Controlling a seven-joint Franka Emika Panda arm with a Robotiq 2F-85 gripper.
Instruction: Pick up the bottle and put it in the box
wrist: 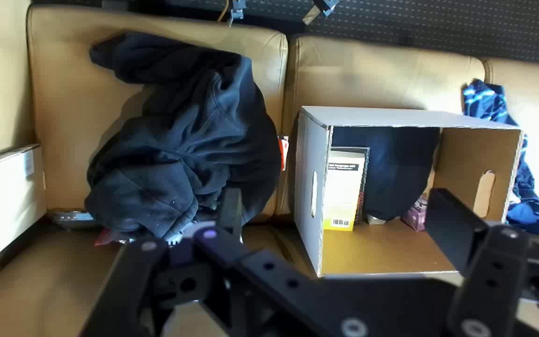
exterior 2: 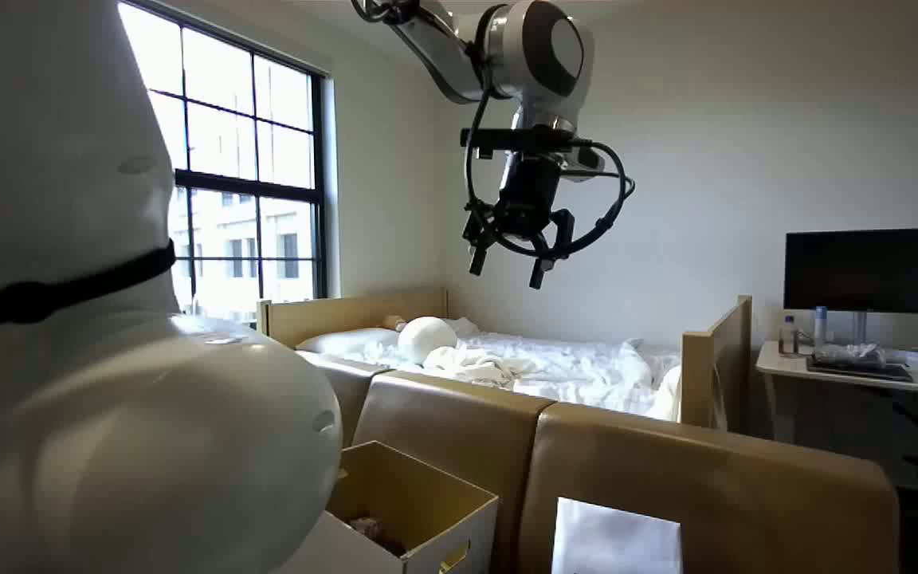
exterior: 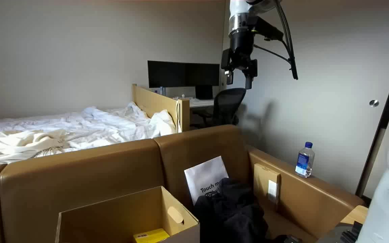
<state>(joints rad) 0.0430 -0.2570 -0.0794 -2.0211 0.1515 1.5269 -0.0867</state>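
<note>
The bottle point(exterior: 305, 160) is clear with a blue label and blue cap. It stands upright on the sofa's armrest in an exterior view and is out of the wrist view. The box point(exterior: 113, 212) is open-topped brown cardboard on the sofa seat. It also shows in an exterior view point(exterior 2: 451, 550) and in the wrist view point(wrist: 309, 187). It holds a yellow-and-white item point(wrist: 343, 192), dark cloth and a small purple item. My gripper point(exterior: 239, 81) is open and empty, high above the sofa; it also shows in an exterior view point(exterior 2: 507, 269) and in the wrist view point(wrist: 339, 210).
A dark garment point(exterior: 231, 212) lies on the seat beside the box. A white paper sheet point(exterior: 205, 177) leans on the backrest. A flat cardboard piece point(exterior: 265, 184) rests against the armrest's inner side. Blue patterned cloth point(wrist: 527, 187) lies beyond the box. A bed stands behind the sofa.
</note>
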